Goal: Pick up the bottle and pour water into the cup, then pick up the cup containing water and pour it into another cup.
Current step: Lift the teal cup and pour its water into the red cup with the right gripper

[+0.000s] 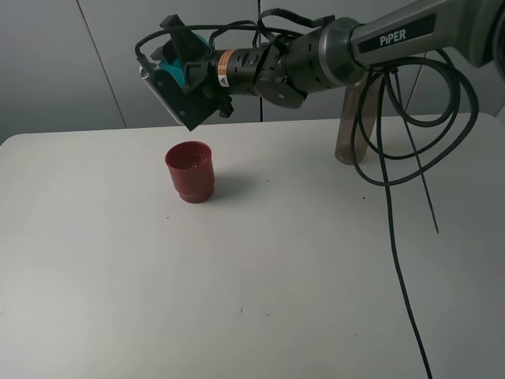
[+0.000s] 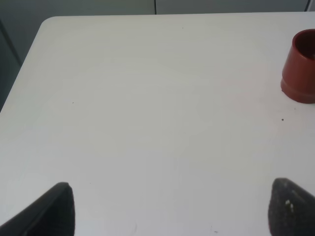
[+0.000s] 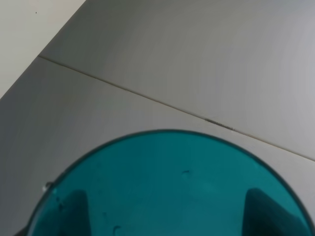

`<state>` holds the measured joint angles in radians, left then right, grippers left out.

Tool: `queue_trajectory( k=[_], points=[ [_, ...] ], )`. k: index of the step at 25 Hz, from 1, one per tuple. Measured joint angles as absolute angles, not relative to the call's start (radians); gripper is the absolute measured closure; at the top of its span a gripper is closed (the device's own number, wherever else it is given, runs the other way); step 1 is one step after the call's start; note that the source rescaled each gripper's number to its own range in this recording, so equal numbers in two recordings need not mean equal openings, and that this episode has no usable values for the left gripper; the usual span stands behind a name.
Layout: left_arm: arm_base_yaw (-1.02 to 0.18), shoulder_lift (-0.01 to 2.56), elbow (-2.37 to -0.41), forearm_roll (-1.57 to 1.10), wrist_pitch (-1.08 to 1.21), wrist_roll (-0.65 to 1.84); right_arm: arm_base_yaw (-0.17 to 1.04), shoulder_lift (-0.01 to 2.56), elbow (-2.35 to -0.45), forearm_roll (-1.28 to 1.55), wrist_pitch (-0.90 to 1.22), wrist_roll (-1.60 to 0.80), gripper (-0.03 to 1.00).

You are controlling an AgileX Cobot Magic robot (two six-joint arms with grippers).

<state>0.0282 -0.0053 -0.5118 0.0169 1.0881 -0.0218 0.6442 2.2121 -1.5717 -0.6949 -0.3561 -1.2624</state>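
My right gripper reaches across to the left and is shut on the teal cup. It holds the cup tipped far over, in the air just above and behind the red cup. In the right wrist view the teal cup fills the lower frame, and the fingers show through its wall. The red cup stands upright on the table and also shows in the left wrist view. The grey-brown bottle stands at the back right, partly behind the arm. My left gripper is open and empty over bare table.
The white table ends at a grey wall behind. Black cables hang from the right arm and trail across the table's right side. The table's left edge and far corner show in the left wrist view.
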Motion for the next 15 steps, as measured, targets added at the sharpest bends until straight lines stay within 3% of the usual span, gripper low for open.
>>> queue_trajectory(
  k=[5,15],
  points=[
    [0.028,-0.005,-0.512,0.017,1.088,-0.022,0.646,2.212,-1.572,-0.656,-0.325,-1.063,0.93],
    [0.028,-0.005,-0.512,0.017,1.088,-0.018,0.646,2.189,-1.572,-0.501,-0.054,-0.34,0.93]
  ],
)
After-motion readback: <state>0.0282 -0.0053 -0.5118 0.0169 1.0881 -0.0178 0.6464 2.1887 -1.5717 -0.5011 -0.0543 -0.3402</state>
